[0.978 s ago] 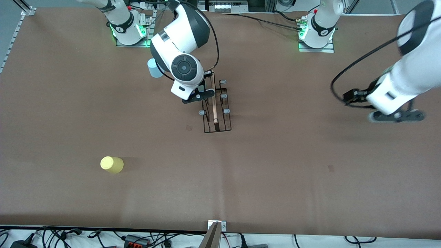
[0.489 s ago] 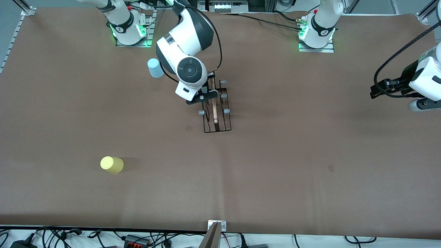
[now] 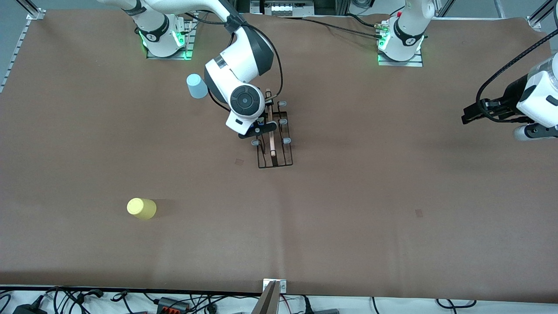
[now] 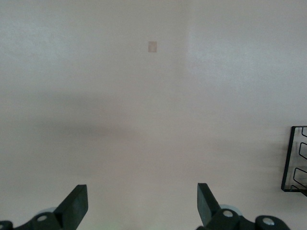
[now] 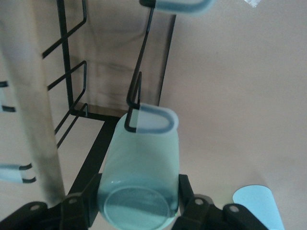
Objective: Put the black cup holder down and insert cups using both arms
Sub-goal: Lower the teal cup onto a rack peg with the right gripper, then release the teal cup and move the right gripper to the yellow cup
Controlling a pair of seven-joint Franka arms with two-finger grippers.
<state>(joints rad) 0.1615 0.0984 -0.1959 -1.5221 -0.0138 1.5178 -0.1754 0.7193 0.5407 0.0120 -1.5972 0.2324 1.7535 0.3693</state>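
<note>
The black cup holder (image 3: 274,139), a wire rack with a wooden rod handle (image 3: 270,131), stands mid-table. My right gripper (image 5: 139,211) is shut on the mint green cup (image 5: 139,167) and holds it over the rack's side toward the right arm's end. The cup's far end meets a grey-tipped peg (image 5: 153,120). In the front view the right hand (image 3: 257,128) hides the cup. The light blue cup (image 3: 197,86) sits near the right arm's base and shows in the right wrist view (image 5: 254,203). The yellow cup (image 3: 141,208) sits nearer the front camera. My left gripper (image 4: 143,206) is open and empty over bare table.
The left arm's hand (image 3: 534,115) hangs over the table at the left arm's end. A corner of the rack (image 4: 295,160) shows in the left wrist view. Small marks (image 3: 419,213) dot the brown table cover. Cables lie along the front edge.
My right gripper has moved down with the mint cup at the rack. My left arm has swung out toward its end of the table and slowed.
</note>
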